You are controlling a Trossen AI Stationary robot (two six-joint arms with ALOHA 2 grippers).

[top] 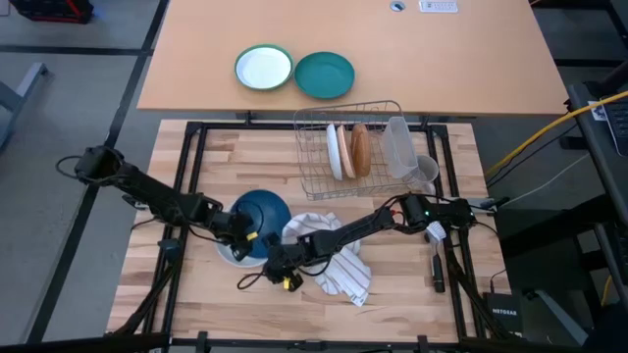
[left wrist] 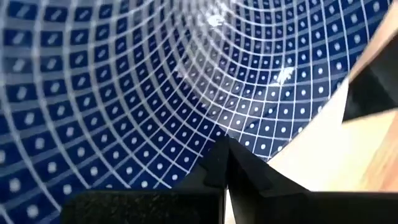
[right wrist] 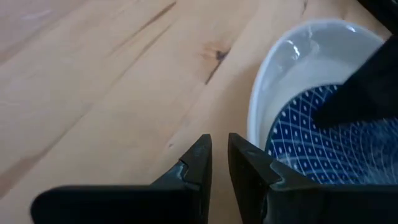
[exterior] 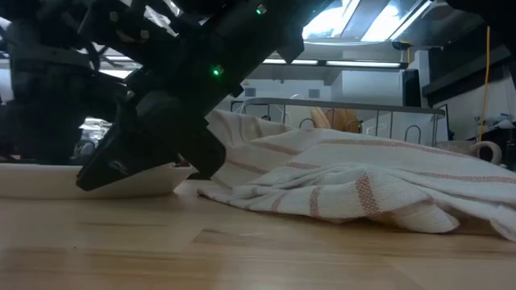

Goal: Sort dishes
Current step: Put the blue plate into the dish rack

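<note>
Worktop: wooden worktop (top: 196, 176) fills the lower half of the high view, with a second tan top behind it in the upper half.

Rack: a wire dish rack (top: 353, 147) sits at the top middle of the wooden worktop.

Done so far: the white plate, the tan plate and the brown plate (top: 360, 150) stand on edge in the rack, side by side. That looks like three dishes sorted.

Left to do: the dark blue plate (top: 261, 216) is not in the rack yet. It lies on the worktop, lower middle of the high view, beside a striped cloth (top: 339, 260).

Left claw: the left claw (top: 247, 240) is at the near edge of the blue plate. Its fingers are pressed together, tips right over the blue pattern in its wrist view. I cannot tell if it pinches the rim.

Right claw: the right claw (top: 278, 263) is low by the plate's rim, in front of the cloth. Its fingers (right wrist: 199, 158) are nearly together with a thin gap, and nothing is between them.

Other things: a clear jug (top: 397, 147) and a cup (top: 425, 172) sit at the right end of the rack. A teal plate (top: 324, 75) and a green-rimmed plate (top: 263, 68) rest on the far top, upper middle.

Guess: about three quarters done; the blue plate needs lifting into the rack.
</note>
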